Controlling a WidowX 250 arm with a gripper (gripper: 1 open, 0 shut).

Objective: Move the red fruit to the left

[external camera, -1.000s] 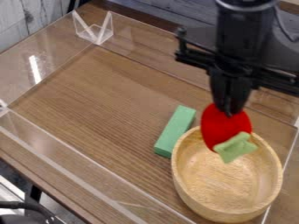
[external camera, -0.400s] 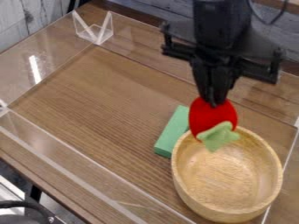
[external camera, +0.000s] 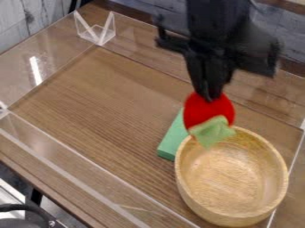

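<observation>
- Far left: pale grey bg beyond the table, blurry. Dark floor at bottom-left corner w/ what looks like cables, too dim to tell.
- Clear plastic walls fence the work area. They catch light along the left and front edges.
- Top left, at the back corner: a small clear V-shaped piece, standing upright.
- The surface is a wooden table, mid-brown w/ grain running diagonally. Its left half is bare wood.
- Centre-right: a green block lies flat on the wood, just beside the bowl's left rim.
- Above it is my black arm, coming down from the top edge, motion-blurred.
- My gripper points steeply down, w/ the jaws clamped onto the top of the red fruit.
- The fruit hangs in the air, off the table, over the block's far end and the bowl's rear-left rim. Its light-green leafy cap points downward.
- Bottom right: a round wooden bowl, pale inside, upright, much larger than the fruit.
- Far right: the table edge, w/ dim bg behind.
</observation>
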